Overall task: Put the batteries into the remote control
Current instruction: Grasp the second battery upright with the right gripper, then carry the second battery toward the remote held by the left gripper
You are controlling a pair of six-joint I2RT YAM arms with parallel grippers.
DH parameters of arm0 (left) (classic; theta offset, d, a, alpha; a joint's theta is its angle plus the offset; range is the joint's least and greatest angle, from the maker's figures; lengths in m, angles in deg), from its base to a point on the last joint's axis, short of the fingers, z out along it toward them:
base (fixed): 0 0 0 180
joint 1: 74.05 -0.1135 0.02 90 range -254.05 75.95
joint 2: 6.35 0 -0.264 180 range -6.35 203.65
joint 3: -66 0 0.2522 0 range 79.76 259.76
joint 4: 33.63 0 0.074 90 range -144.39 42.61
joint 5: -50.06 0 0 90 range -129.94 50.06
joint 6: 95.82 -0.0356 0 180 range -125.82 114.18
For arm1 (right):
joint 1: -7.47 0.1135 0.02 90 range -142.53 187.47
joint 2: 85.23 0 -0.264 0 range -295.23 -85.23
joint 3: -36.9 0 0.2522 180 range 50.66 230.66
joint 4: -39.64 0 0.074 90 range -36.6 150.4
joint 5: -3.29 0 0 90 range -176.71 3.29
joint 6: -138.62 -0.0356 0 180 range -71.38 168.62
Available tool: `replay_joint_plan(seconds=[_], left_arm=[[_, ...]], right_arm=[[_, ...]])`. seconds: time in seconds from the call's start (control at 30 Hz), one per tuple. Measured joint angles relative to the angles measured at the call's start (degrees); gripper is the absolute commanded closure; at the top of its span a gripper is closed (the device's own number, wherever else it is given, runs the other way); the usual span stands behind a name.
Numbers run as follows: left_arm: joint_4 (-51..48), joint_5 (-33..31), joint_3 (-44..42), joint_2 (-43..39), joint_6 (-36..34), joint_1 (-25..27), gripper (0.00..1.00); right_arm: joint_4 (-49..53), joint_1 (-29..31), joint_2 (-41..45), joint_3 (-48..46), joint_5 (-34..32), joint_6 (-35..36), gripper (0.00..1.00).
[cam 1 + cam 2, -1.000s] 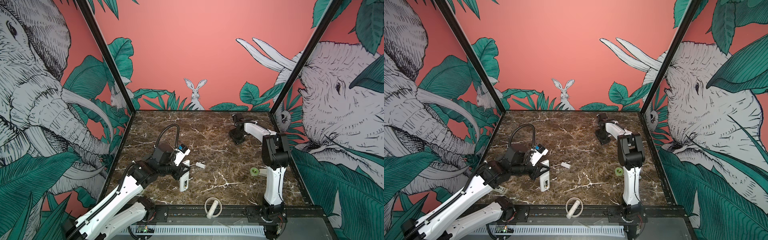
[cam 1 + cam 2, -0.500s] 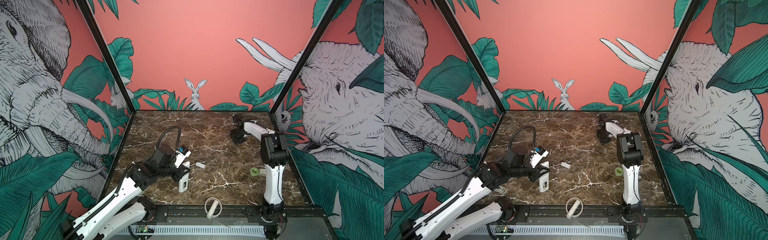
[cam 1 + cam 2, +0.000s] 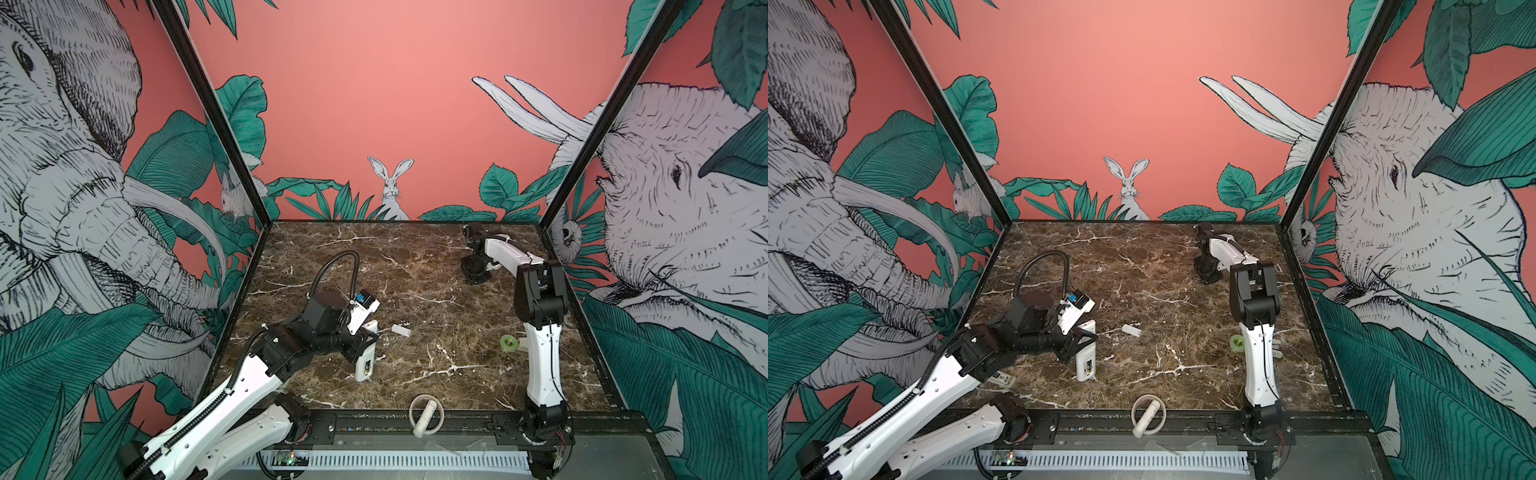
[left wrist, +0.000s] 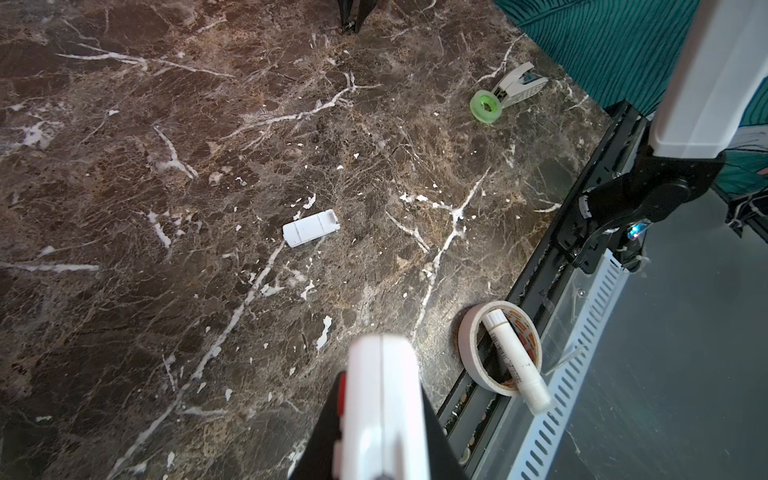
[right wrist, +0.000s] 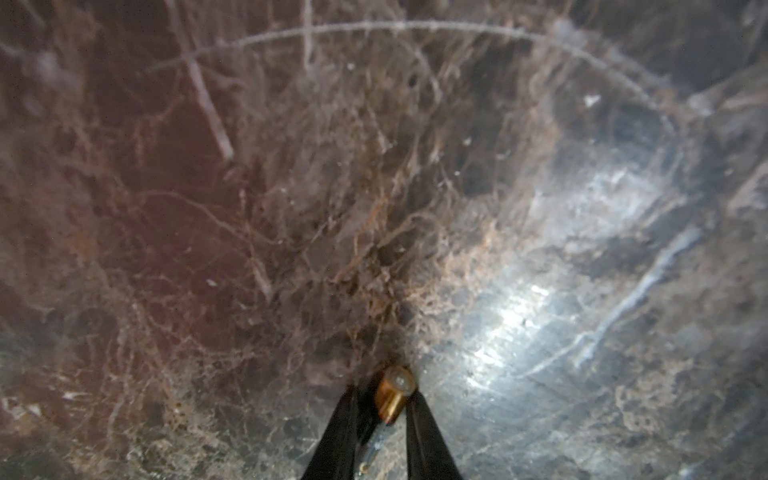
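Note:
The remote control is a slim white bar held tilted above the marble at the left, its open compartment showing a yellowish mark. My left gripper is shut on its upper part. In the left wrist view the remote control fills the space between the black fingers. My right gripper is down on the table at the far right. In the right wrist view its jaws are closing on a battery with a gold end, which sits between the black fingers.
A small white cover piece lies just right of the remote. A green tape roll and a white clip tool sit by the right arm's base. A tape ring with a white glue stick rests on the front rail.
The right arm's elbow has shifted slightly while its gripper stayed low at the far right. The left arm has barely moved and still holds the remote.

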Motion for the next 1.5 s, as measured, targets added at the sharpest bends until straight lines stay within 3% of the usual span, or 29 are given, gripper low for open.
replay_joint_plan(seconds=[0.27,0.5,0.87,1.1,1.5], left_arm=[[0.0,-0.22,0.0,-0.2,-0.09,0.0,1.0],[0.04,0.26,0.0,-0.2,-0.2,-1.01,1.0],[1.11,4.39,0.0,1.11,-0.07,-6.97,1.0],[2.03,4.81,2.12,5.97,0.15,-7.69,1.0],[5.18,4.46,6.82,11.34,0.24,-7.8,1.0]], right_arm=[[0.83,1.2,0.31,-0.79,-3.26,6.95,0.95],[-3.56,5.2,4.98,-9.46,-4.98,17.33,0.98],[-12.17,19.78,15.72,-26.73,-7.93,33.92,0.99],[-14.21,24.92,22.62,-36.22,-7.32,40.61,1.0],[-13.46,25.7,27.04,-42.12,-8.28,48.92,0.85]])
